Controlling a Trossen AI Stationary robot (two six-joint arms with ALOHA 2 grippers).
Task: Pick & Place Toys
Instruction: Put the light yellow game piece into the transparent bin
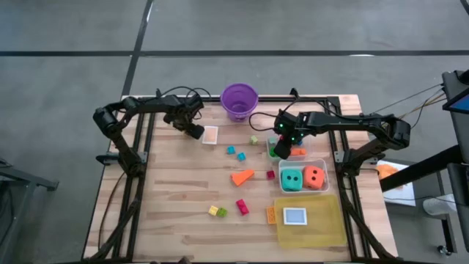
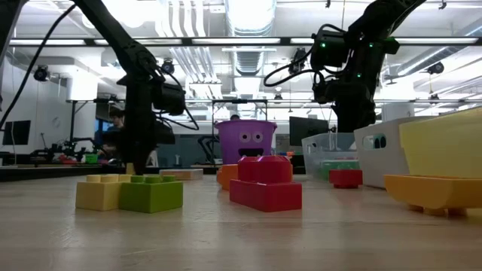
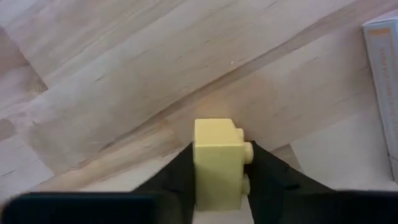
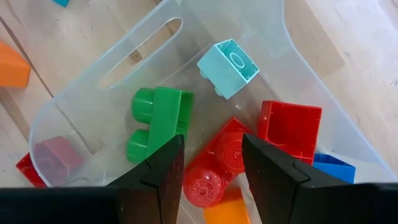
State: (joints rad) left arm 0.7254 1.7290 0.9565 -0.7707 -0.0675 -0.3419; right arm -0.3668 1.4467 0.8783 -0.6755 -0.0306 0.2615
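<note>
Toys lie scattered on the wooden table: an orange wedge (image 1: pixel 242 176), a red block (image 1: pixel 242 207), a yellow and green pair (image 1: pixel 217 211), and small blue pieces (image 1: pixel 234 152). My left gripper (image 1: pixel 196 132), at the far left, is shut on a yellow block (image 3: pixel 216 165). My right gripper (image 1: pixel 282 147) hangs open over a clear tub (image 4: pixel 81 106). In that tub lie a green block (image 4: pixel 158 121), red blocks (image 4: pixel 289 127) and a light blue block (image 4: pixel 228 67). Through the gap between the right fingers I see a red brick (image 4: pixel 214 168) lying in the tub. My left gripper pinches the yellow block's two opposite sides (image 3: pixel 198 168) between its two fingers. The fingers come from above and point down. The block's studs (image 3: pixel 247 150) face sideways, toward the right-hand finger. Whether the block rests on the wood or hangs just above it, I cannot tell.
A purple bucket (image 1: pixel 239 99) stands at the far edge. A second clear tub (image 1: pixel 322 165) holds a teal die (image 1: pixel 292 179) and an orange die (image 1: pixel 314 176). In front of it is a yellow tray (image 1: pixel 322 227) with a card (image 1: pixel 295 216). Another card (image 1: pixel 210 135) lies beside my left gripper.
</note>
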